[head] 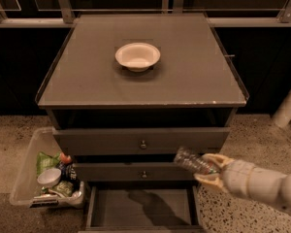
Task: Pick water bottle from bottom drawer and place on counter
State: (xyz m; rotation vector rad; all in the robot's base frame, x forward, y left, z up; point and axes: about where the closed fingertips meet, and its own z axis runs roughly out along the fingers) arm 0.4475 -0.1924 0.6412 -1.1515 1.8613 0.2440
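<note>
Water bottle (191, 160): it hangs in the air above the right side of the bottom drawer (136, 208). It lies on its side, and its free end points left.
Claw (207, 169): its two fingers are closed around one end of the bottle. The rest of the bottle sticks out with nothing under it.
Bottom drawer: it is pulled out, and the bottle is not in it.
Tabletop (87, 84): it is high above the bottom drawer and further back. The bottle is well below it.
Slip risk: the bottle is thin and crinkly, and only one end is gripped. I think it could squash, twist or slide out. Then it would fall back into the bottom drawer.
Bump risk: two knob drawers (143, 143) sit right above the bottom drawer, just behind the bottle. The tabletop has a thin raised rim. If the claw goes straight up too close, the free end could hit a drawer front or the rim and get knocked loose.
Bowl risk: a white bowl (137, 56) sits in the middle of the tabletop, far up and back from the bottom drawer. A bottle set down too near could push it.
Roll risk: a bottle laid on its side could roll toward the edge.
</note>
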